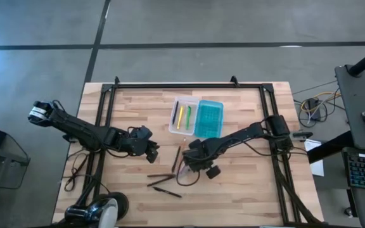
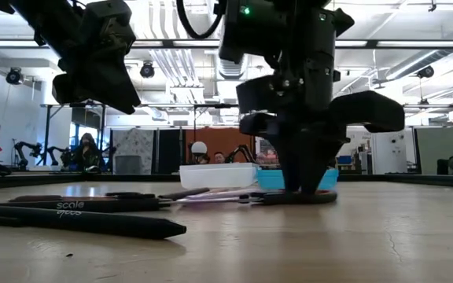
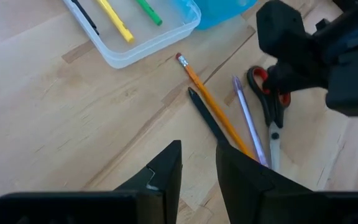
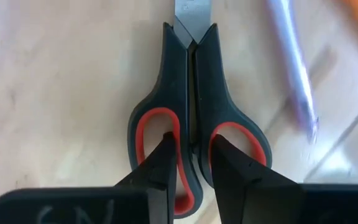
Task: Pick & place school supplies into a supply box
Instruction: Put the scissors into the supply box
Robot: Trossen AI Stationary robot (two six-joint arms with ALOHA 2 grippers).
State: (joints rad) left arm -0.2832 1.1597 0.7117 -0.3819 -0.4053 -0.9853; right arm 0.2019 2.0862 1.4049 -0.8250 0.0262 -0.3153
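Wooden slatted desk (image 1: pixel 233 190) with a dark frame, workshop room behind with people seated far off. Small clear plastic supply box (image 1: pixel 184 116) sits toward the far middle of the desk, its translucent teal ribbed lid (image 1: pixel 208 118) folded open flat beside it, so the tray is free to load from above. Already inside: a dark pen (image 3: pixel 82 14), a yellow pencil (image 3: pixel 115 18) and a green marker (image 3: pixel 148 12), lying roughly parallel.

Black scissors with red-lined handle loops (image 4: pixel 193 127) lie flat on the desk, blades shut, just near of the box. Right hand (image 4: pixel 188 165) is down on them, one finger in a loop and the other in the second loop, straddling the centre bars; fingers narrowed around the bars, but a firm clench isn't confirmed, scissors not lifted. Right arm reaches in low from the right, wrist pitched steeply down.

Orange pencil (image 3: pixel 213 106), lilac pen (image 3: pixel 248 121) and another dark pen (image 3: pixel 208 117) lie loose beside the scissors; more dark pens (image 1: pixel 163 182) nearer the front edge.

Left hand (image 3: pixel 199 165) hovers left of centre, fingers slightly apart, holding nothing, arm stretched low, waiting.
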